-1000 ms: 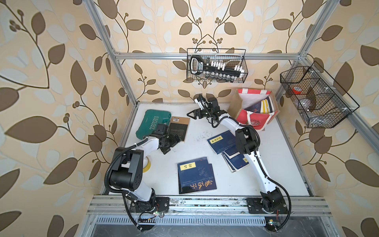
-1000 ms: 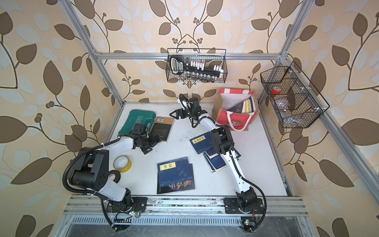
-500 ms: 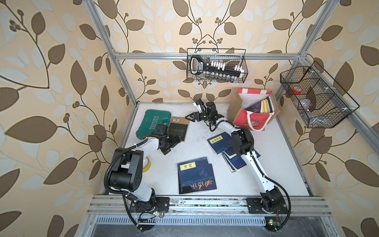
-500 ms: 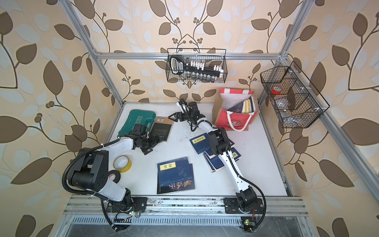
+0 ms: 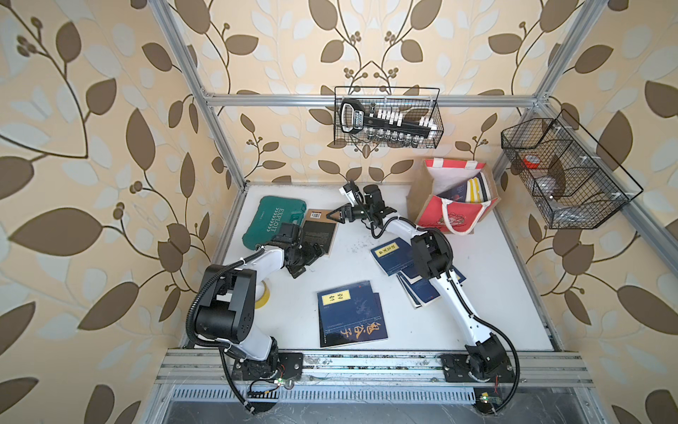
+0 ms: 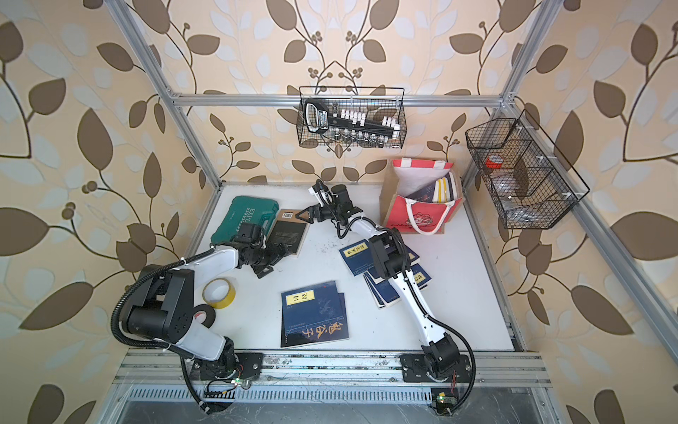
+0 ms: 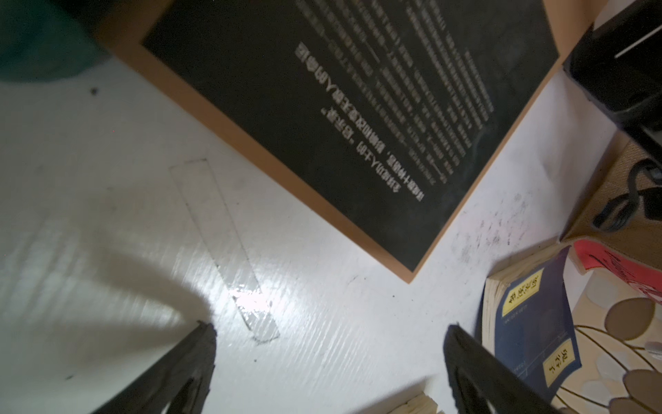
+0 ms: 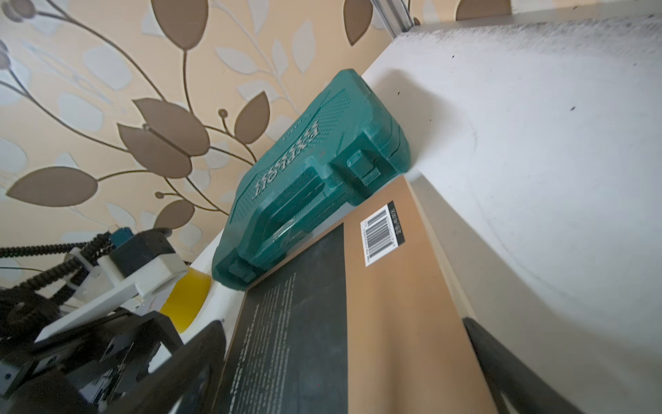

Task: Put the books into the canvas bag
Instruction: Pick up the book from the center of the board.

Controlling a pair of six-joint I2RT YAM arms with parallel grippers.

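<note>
A black book with a tan border (image 5: 320, 233) lies flat at the back left, beside the green case. My right gripper (image 5: 335, 214) hovers open at its far end; in the right wrist view the book (image 8: 376, 286) lies between the spread fingers of that gripper (image 8: 344, 340). My left gripper (image 5: 312, 255) is open at the book's near end, over bare table (image 7: 329, 337); the book (image 7: 340, 107) lies just ahead of it. Navy books lie in a front stack (image 5: 348, 312) and a right stack (image 5: 394, 255). The canvas bag (image 5: 453, 205) stands at the back right with books inside.
A green tool case (image 5: 275, 224) lies against the left wall. Yellow tape (image 6: 219, 292) and black tape (image 6: 200, 315) sit by the left arm's base. Wire baskets hang on the back wall (image 5: 385, 121) and on the right wall (image 5: 565, 176).
My right gripper has moved a little left and down at the black book's far end. The left arm has barely moved.
</note>
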